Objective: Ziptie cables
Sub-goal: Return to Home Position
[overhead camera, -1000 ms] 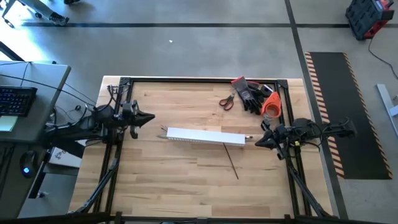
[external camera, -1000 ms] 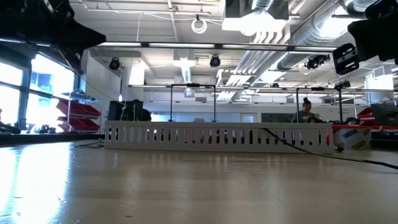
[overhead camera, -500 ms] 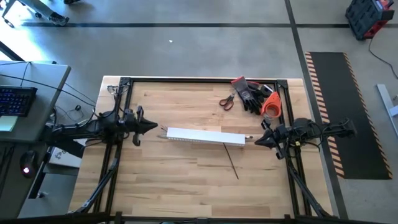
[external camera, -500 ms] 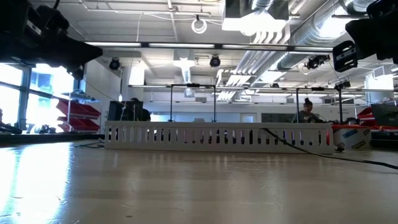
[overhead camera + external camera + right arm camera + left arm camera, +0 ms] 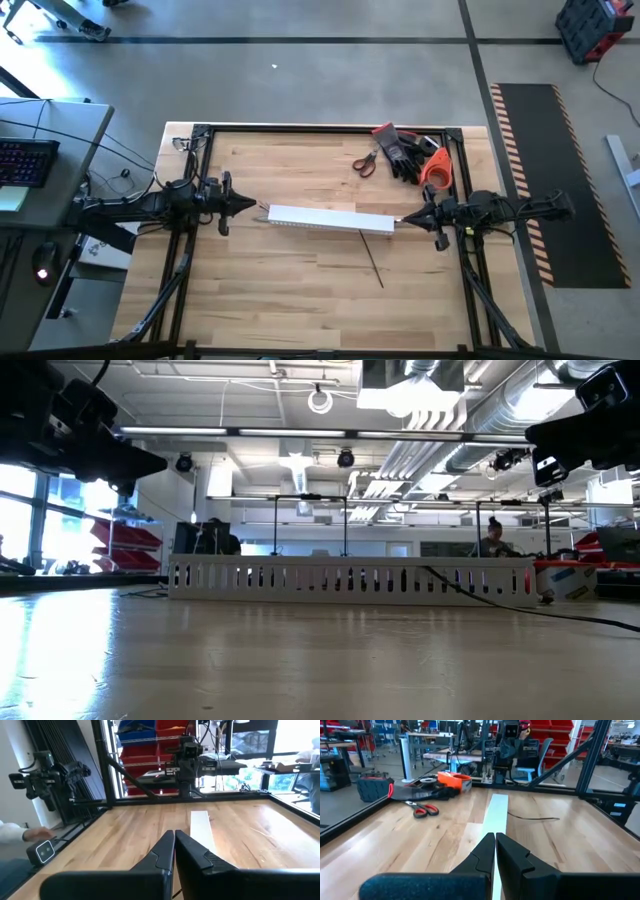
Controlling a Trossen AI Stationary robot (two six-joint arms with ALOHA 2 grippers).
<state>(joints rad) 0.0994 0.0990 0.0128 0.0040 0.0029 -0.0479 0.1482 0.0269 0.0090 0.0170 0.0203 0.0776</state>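
Note:
A long white slotted channel [image 5: 330, 219] lies flat across the middle of the table and also shows in the low view [image 5: 350, 578]. One thin dark strand [image 5: 372, 260] runs from the channel's right part toward the near edge and lies on the wood [image 5: 480, 596]. No bundle of cables shows. My left gripper [image 5: 250, 205] is shut and hovers just off the channel's left end [image 5: 495, 837]. My right gripper [image 5: 399, 220] is shut and hovers above the channel's right end [image 5: 175, 834]. In the low view both grippers sit well above the table.
Red-handled scissors [image 5: 365, 163], dark gloves [image 5: 405, 152] and an orange roll [image 5: 437, 168] lie near the far right corner. A black frame [image 5: 330, 128] borders the table. Bare wood lies between the channel and the near edge. People sit at desks in the room beyond.
My left gripper has come down, shifted a little toward the near edge and right toward the channel's left end, and turned about its axis. My right gripper has moved only slightly, staying near the channel's right end. Channel and strand have stayed put.

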